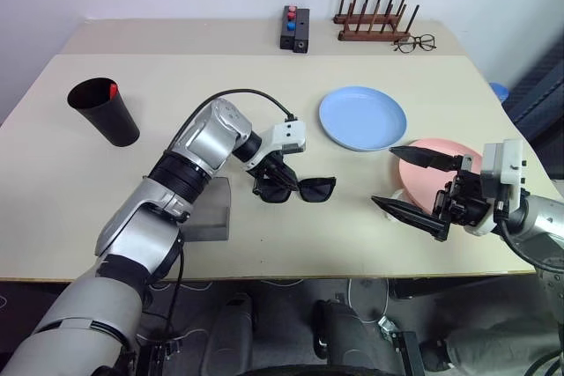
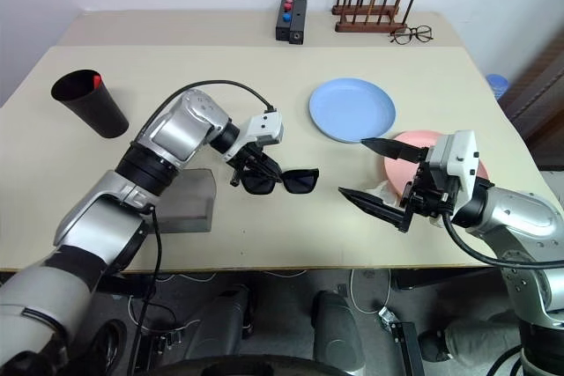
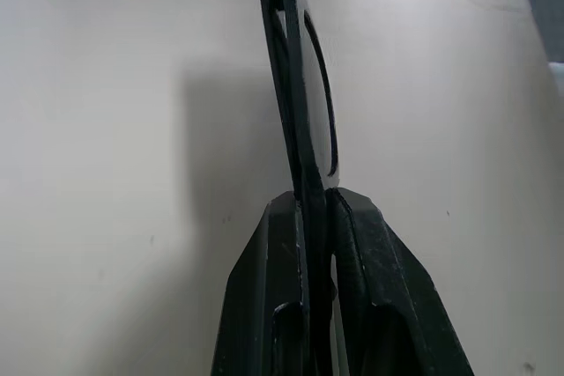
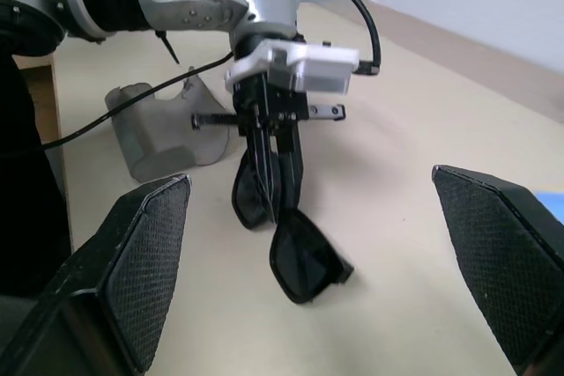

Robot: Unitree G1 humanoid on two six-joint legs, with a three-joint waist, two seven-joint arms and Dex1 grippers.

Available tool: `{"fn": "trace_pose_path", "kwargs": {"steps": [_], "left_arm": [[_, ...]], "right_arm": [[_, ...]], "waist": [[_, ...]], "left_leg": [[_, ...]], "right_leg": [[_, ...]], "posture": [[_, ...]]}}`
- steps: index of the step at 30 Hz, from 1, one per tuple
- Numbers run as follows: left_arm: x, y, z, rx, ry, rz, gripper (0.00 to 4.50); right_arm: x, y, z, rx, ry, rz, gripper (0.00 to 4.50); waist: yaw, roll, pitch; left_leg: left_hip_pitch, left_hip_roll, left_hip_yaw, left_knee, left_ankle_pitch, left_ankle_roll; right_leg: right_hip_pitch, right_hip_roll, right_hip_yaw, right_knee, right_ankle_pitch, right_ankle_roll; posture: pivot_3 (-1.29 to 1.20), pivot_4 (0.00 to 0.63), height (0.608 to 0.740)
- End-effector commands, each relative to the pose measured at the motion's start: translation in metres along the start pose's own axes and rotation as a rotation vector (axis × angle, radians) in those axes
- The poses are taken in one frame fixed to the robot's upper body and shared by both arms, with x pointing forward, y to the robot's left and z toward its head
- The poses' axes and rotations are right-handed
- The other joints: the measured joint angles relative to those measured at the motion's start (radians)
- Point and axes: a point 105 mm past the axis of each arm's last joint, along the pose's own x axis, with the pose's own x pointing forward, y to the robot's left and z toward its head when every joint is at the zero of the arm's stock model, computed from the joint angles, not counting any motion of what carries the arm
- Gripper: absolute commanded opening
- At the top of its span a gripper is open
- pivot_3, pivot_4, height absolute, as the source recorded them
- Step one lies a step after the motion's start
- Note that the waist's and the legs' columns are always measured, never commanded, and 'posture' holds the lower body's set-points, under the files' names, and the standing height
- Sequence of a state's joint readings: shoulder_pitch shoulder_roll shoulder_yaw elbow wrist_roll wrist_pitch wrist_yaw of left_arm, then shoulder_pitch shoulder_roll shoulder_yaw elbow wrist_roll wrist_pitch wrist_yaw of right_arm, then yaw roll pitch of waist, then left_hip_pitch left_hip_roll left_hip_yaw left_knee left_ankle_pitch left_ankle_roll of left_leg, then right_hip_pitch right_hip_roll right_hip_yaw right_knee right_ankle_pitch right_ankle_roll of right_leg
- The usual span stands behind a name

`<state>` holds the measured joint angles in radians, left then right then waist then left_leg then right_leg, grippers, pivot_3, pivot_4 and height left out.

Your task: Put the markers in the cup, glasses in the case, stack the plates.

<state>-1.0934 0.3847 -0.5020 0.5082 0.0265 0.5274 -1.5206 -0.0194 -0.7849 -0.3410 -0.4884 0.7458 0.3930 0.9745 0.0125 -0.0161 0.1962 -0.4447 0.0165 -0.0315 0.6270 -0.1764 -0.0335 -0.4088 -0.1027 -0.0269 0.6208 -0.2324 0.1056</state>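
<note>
Black sunglasses (folded) beside grey case, off the table

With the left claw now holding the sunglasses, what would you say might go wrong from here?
1. The left claw pinches the sunglasses near the middle, so both lenses hang free and the frame may swing or slip out.
2. The grey case lies partly under the left arm, so bringing the glasses to it looks awkward.
3. The right claw, wide open, hangs near the pink plate, and a careless move might knock it.

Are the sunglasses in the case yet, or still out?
Out. The left gripper is shut on the sunglasses, holding them beside the grey case, which lies on the table.
</note>
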Motion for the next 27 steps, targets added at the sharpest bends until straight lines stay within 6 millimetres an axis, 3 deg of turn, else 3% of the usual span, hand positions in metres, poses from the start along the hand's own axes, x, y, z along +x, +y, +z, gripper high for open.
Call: {"fn": "trace_pose_path", "kwargs": {"steps": [1,6,11,16,21,27], "left_arm": [[-0.022,-0.004,0.012,0.037,-0.024,-0.025,0.01],[-0.052,0.001,0.024,-0.023,-0.104,0.009,0.01],[-0.105,0.005,0.027,-0.095,-0.174,0.080,0.01],[-0.135,-0.020,0.018,-0.136,-0.189,0.043,0.01],[-0.154,-0.040,0.004,-0.197,-0.162,0.028,0.01],[-0.169,-0.058,-0.047,-0.188,-0.008,0.080,0.01]], "right_arm": [[0.001,-0.001,0.007,-0.037,-0.023,0.001,4.50],[0.002,-0.001,0.007,-0.036,-0.025,0.005,4.50],[0.003,-0.002,0.007,-0.036,-0.026,0.007,4.50],[0.006,-0.004,0.008,-0.040,-0.028,0.020,4.50],[0.009,-0.006,0.008,-0.040,-0.032,0.037,4.50],[0.011,-0.007,0.009,-0.040,-0.038,0.055,4.50]], "waist": [[0.000,0.000,0.000],[0.001,0.000,0.001],[-0.006,0.000,0.001],[-0.008,0.001,0.001],[-0.001,0.001,0.002],[-0.002,0.001,0.002]], "left_leg": [[0.000,0.000,0.000,0.000,0.000,0.000],[0.000,0.000,0.000,0.000,0.000,0.000],[-0.001,0.000,0.000,0.000,0.000,0.000],[0.000,0.000,0.000,-0.004,0.000,0.000],[0.000,0.000,0.000,-0.003,0.000,0.000],[0.000,0.000,0.001,-0.005,0.000,0.000]], "right_leg": [[0.000,0.000,0.000,0.000,0.000,0.000],[0.000,0.000,0.000,0.000,0.000,0.000],[-0.001,0.000,0.000,0.000,0.000,0.000],[-0.002,0.000,0.000,0.000,0.000,0.000],[-0.002,0.000,0.000,0.000,0.000,0.000],[-0.002,0.000,0.001,-0.002,0.000,0.000]], "posture": [[0.00,0.150,0.740],[0.00,0.150,0.740],[0.00,0.150,0.740],[0.00,0.150,0.740],[0.00,0.150,0.740],[0.00,0.150,0.740]]}}
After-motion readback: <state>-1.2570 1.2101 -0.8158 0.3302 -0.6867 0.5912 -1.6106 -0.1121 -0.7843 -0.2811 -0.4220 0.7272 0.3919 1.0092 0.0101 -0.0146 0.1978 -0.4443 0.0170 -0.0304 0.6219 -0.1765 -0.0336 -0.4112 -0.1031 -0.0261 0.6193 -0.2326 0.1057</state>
